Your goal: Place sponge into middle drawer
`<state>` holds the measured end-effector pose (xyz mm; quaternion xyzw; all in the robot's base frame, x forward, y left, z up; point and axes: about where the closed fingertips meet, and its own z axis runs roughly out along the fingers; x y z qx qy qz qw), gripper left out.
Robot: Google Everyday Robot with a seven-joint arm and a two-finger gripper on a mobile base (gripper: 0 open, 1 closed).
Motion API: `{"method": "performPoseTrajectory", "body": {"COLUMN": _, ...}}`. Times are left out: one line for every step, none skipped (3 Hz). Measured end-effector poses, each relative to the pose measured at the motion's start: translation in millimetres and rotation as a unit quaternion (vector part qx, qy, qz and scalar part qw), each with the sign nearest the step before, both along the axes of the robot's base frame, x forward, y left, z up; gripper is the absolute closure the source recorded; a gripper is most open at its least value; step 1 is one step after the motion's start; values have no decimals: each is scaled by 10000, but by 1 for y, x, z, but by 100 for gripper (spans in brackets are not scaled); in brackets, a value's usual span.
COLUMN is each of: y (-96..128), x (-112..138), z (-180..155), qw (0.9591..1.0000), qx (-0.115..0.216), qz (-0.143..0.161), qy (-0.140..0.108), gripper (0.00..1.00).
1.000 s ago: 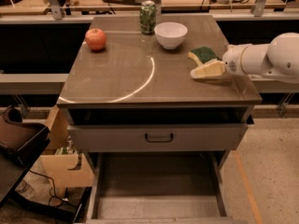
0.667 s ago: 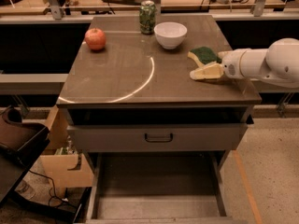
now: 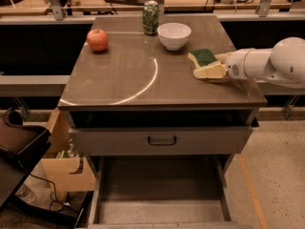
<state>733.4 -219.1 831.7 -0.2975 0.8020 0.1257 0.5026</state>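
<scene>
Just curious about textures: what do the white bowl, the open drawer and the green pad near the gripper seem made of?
Bowl: glossy white, probably ceramic or plastic. Middle drawer: flat matte grey, likely sheet metal. Sponge: dark green scrub layer on pale yellow foam, between the gripper's fingers near the table edge.

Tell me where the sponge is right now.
In the camera view, the sponge sits on the cabinet top toward the picture's right, just front-right of the white bowl, with the gripper closing around it.
</scene>
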Motion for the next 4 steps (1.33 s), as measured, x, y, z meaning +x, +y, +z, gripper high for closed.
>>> {"method": "performPoseTrajectory", "body": {"y": 0, "x": 0, "z": 1, "qw": 10000, "qx": 0, "qz": 1, "qy": 0, "gripper": 95}}
{"method": "performPoseTrajectory", "body": {"y": 0, "x": 0, "z": 3, "qw": 10000, "qx": 1, "qz": 2, "qy": 1, "gripper": 100}}
{"method": "performPoseTrajectory", "body": {"y": 0, "x": 0, "z": 3, "qw": 10000, "qx": 1, "qz": 2, "qy": 1, "gripper": 100}}
{"method": "performPoseTrajectory", "body": {"y": 0, "x": 0, "z": 3, "qw": 10000, "qx": 1, "qz": 3, "qy": 1, "gripper": 100}}
